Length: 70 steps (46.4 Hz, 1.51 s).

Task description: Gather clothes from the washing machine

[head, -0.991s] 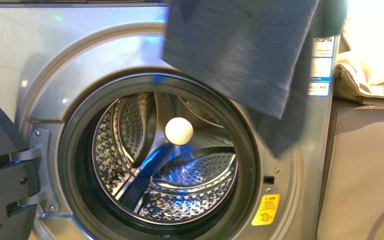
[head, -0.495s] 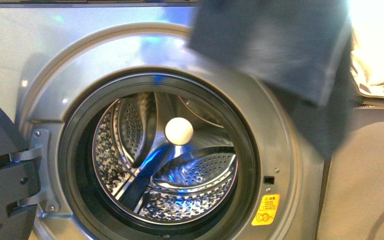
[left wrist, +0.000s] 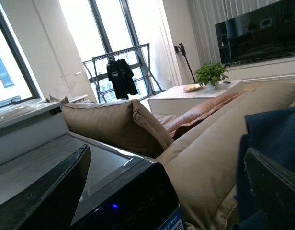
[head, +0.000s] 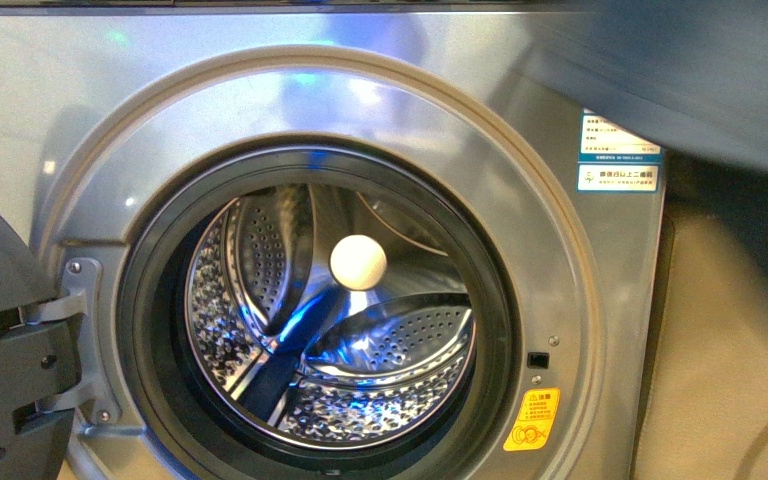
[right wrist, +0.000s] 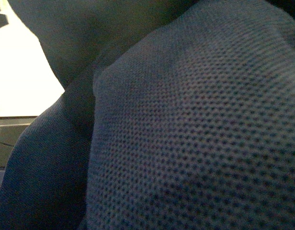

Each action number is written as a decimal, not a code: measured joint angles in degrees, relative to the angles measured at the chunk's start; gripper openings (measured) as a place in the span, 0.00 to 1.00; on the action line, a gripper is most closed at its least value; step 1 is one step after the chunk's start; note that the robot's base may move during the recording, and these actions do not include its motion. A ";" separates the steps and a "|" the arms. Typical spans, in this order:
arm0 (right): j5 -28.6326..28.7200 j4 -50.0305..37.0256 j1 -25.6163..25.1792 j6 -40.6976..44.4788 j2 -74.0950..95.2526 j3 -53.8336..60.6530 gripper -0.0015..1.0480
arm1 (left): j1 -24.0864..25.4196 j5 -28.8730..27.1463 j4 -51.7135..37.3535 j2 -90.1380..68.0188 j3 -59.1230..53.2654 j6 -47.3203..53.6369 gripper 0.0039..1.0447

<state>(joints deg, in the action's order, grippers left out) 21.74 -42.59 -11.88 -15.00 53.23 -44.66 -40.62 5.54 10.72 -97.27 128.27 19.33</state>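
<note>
Front view: clothes [head: 720, 80] blurred at washing machine [head: 80, 120] upper right. Left wrist view: left end effector [left wrist: 162, 189] wide apart, empty. Right wrist view: clothes fill frame; right end effector hidden, grip cannot tell.

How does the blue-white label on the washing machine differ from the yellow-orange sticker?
The label is white with a blue band; the sticker is yellow-orange. The label sits high; the sticker sits low. The label is straight; the sticker is tilted. Both are stuck on the front of the washing machine, right of its opening.
</note>
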 joint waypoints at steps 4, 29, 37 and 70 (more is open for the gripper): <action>6.73 1.01 -12.24 -2.45 -2.69 3.21 0.12 | 0.00 0.00 0.00 0.00 0.02 0.00 0.94; 8.22 3.34 -29.51 5.29 22.51 8.81 0.12 | 0.00 0.00 0.00 0.00 0.07 0.00 0.94; 5.60 10.56 -26.53 6.10 26.97 10.53 0.24 | 0.00 0.00 0.00 0.00 0.07 0.00 0.94; 1.79 7.91 -15.76 -13.84 -2.10 15.87 0.93 | 0.00 0.00 0.00 0.00 0.11 0.00 0.94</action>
<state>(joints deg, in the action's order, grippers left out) 23.53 -34.68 -27.64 -28.84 51.13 -28.80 -40.62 5.54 10.72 -97.27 128.38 19.33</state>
